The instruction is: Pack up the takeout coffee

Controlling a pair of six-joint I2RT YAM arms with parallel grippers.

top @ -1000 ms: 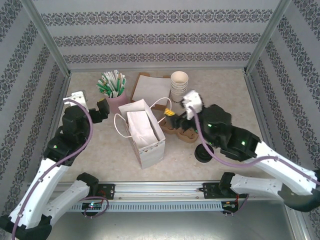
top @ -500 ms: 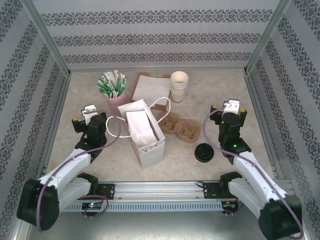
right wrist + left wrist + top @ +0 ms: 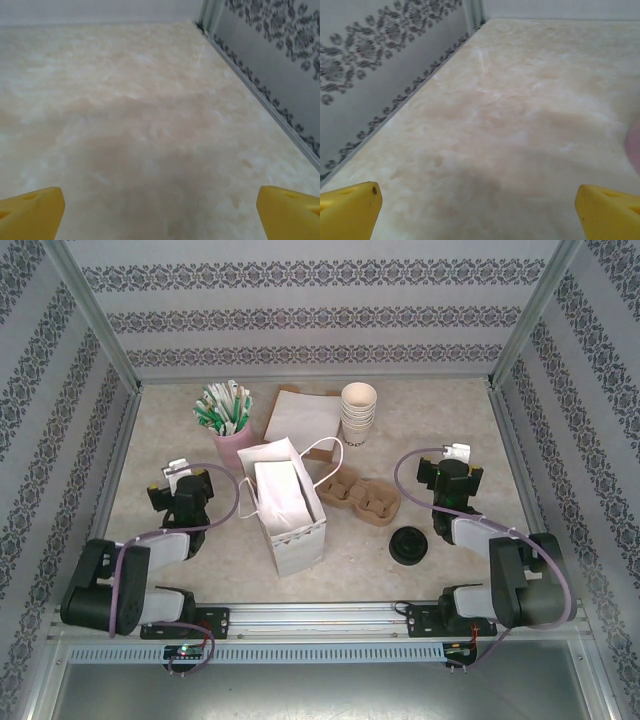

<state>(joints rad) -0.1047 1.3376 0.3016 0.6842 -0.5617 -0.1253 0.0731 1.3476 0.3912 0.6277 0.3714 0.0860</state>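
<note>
White paper is all that can be seen through the open top of the bag point(image 3: 298, 552), and I cannot tell if the coffee is in there; its place cannot be read from these views. The bag stands upright near the middle of the table point(image 3: 450, 410), its handles hanging to both sides.

Just to the right of the bag lies a brown carrier point(image 3: 368, 498), with no cups in its hollows. A black lid point(image 3: 408, 545) lies on the table in front of the carrier, closer to the arms. Behind the carrier stands a stack of white cups point(image 3: 358, 412), and a white sheet point(image 3: 300, 420) lies to its left. A pink cup point(image 3: 232, 445) with green and white sticks point(image 3: 225, 408) stands behind the bag's left corner.

The left gripper point(image 3: 180, 472) hangs low to the left of the bag, apart from it. In the left wrist view its yellow fingers point(image 3: 350, 210) are spread wide over bare table.

The right gripper point(image 3: 452, 455) hangs to the right of the carrier, apart from it and from the lid. Its fingers point(image 3: 287, 212) are also spread wide, with nothing between them.
</note>
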